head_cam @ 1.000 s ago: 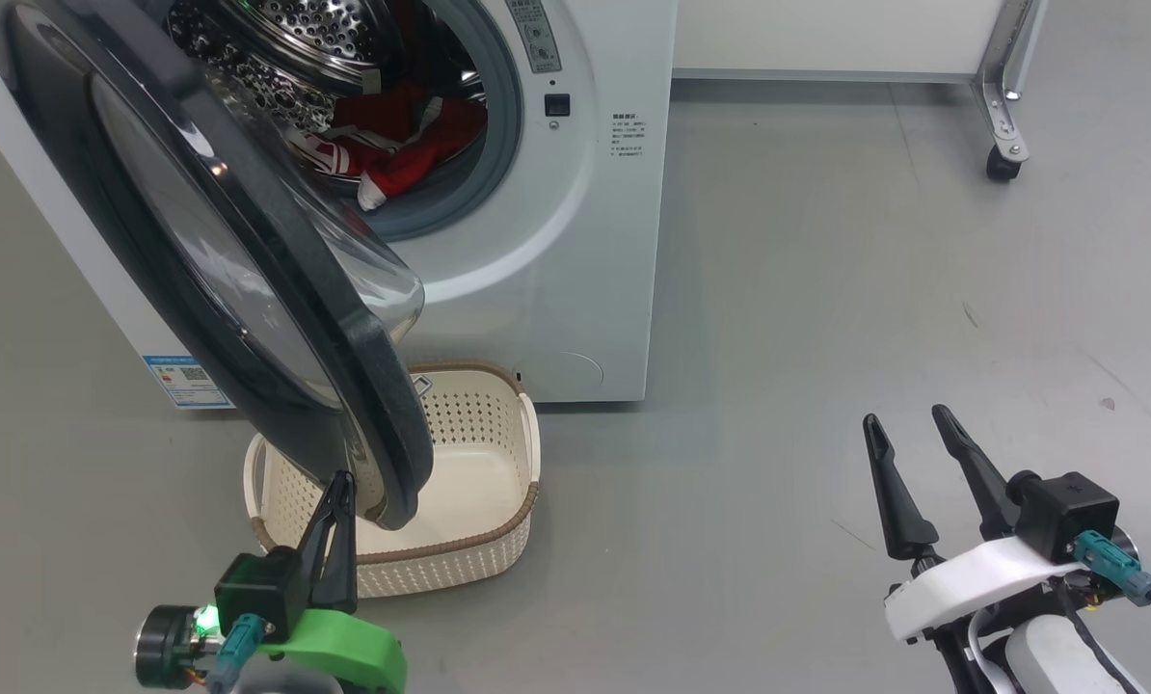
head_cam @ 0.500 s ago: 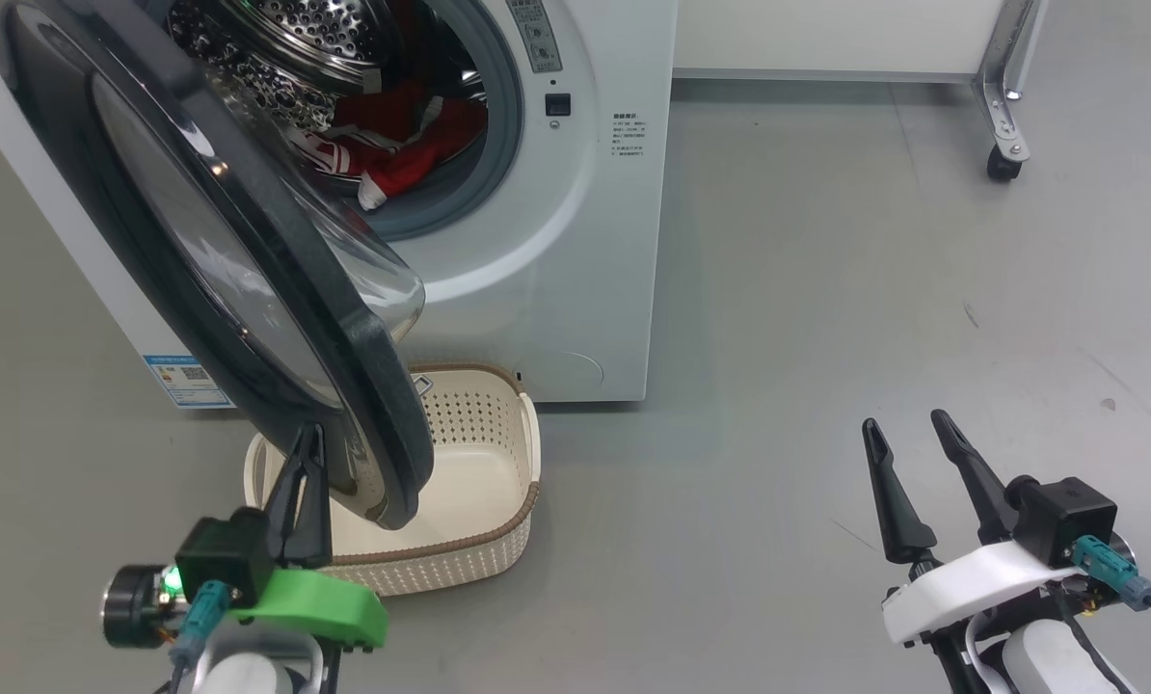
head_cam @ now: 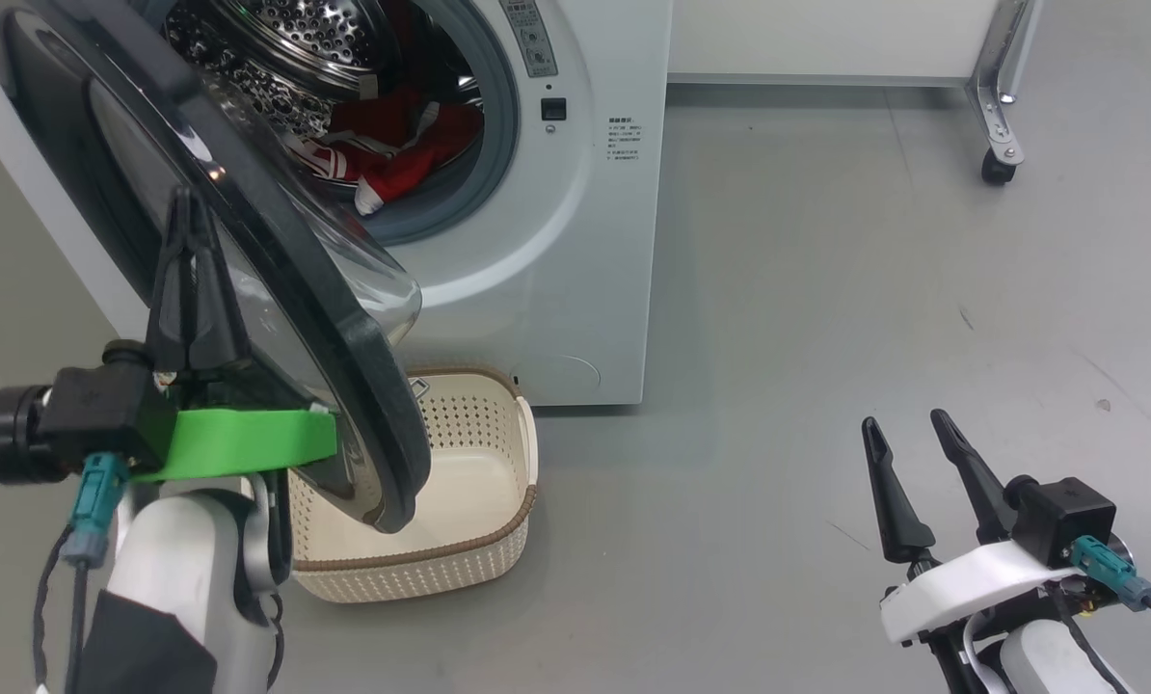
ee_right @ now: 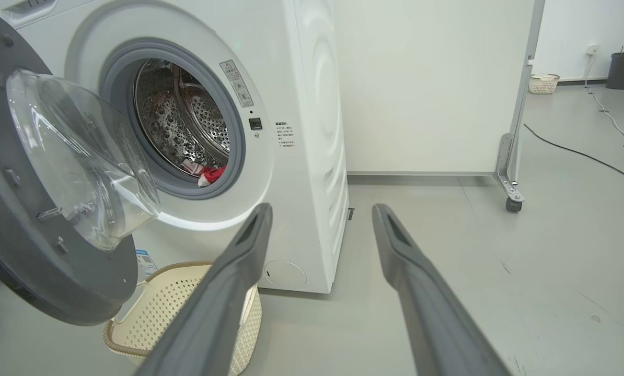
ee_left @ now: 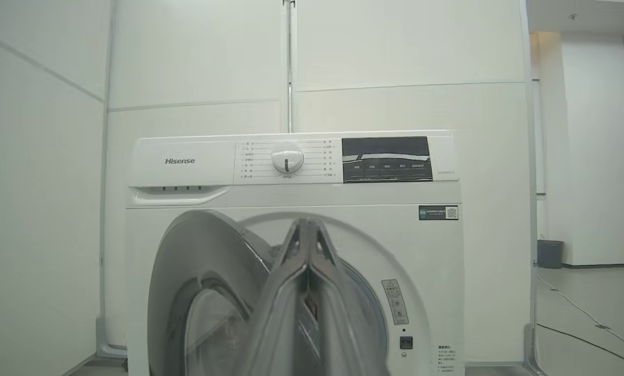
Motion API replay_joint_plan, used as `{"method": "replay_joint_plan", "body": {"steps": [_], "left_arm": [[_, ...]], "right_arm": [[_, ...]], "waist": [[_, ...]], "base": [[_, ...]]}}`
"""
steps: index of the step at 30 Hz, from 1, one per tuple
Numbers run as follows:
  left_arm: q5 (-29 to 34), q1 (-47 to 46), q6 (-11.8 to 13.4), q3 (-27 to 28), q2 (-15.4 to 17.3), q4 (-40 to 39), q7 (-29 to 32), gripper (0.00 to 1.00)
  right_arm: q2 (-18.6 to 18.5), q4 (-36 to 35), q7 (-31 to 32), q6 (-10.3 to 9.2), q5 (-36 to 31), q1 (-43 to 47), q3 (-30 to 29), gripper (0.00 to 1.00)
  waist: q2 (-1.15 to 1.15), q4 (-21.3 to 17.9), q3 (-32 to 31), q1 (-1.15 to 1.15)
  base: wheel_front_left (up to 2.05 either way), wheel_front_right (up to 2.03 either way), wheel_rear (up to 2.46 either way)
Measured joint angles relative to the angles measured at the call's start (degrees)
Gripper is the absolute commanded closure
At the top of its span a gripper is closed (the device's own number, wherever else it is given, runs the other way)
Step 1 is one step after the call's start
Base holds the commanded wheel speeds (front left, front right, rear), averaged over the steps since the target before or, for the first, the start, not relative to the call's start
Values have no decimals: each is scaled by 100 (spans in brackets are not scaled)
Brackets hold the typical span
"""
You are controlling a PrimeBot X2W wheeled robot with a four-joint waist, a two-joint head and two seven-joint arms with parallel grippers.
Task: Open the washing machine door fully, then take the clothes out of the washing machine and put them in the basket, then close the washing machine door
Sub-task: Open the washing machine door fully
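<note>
Red clothes (head_cam: 392, 145) with white trim lie in the steel drum (head_cam: 286, 39) of the white washing machine (head_cam: 575, 241), low in the round opening. In the right wrist view only a small red bit (ee_right: 212, 175) shows at the drum's lip.

The washing machine door (head_cam: 344, 366) is swung out on its left hinge, partly open, with the clear bowl window facing the machine. Its lower black rim hangs over the basket (head_cam: 421, 573).

The cream basket sits on the grey floor (head_cam: 826, 289) just in front of the machine, with nothing inside that can be seen.

Left gripper (head_cam: 190, 207) has its fingers pressed together, holding nothing, pointing up against the door's outer face. Cannot tell if it touches. In the left wrist view the shut tips (ee_left: 307, 222) are blurred, in front of the machine's front panel.

Right gripper (head_cam: 905, 421) has its fingers spread and empty, low over the floor at the right, well apart from the machine and basket.
</note>
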Motion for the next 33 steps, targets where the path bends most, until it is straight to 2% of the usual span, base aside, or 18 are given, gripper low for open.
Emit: {"method": "replay_joint_plan", "body": {"steps": [10, 22, 27, 33], "left_arm": [[290, -615, 0, -495, -15, -179, -5, 100], [-1, -447, -7, -1228, -18, 609, 372, 100], [-113, -119, -7, -1310, -13, 996, 485, 100], [-214, 130, -7, -1421, -12, 1472, 644, 100]], "right_arm": [[58, 26, 0, 31, -48, 14, 2, 0], [168, 79, 0, 83, -94, 24, 9, 0], [227, 130, 0, 182, -123, 24, 114, 0], [264, 167, 0, 190, -151, 23, 124, 0]], "waist": [[0, -88, 2, 0], [0, -228, 4, 0], [0, -322, 9, 0], [0, -484, 21, 0]], "base": [[0, 0, 0], [0, 0, 0], [0, 0, 0], [0, 0, 0]]}}
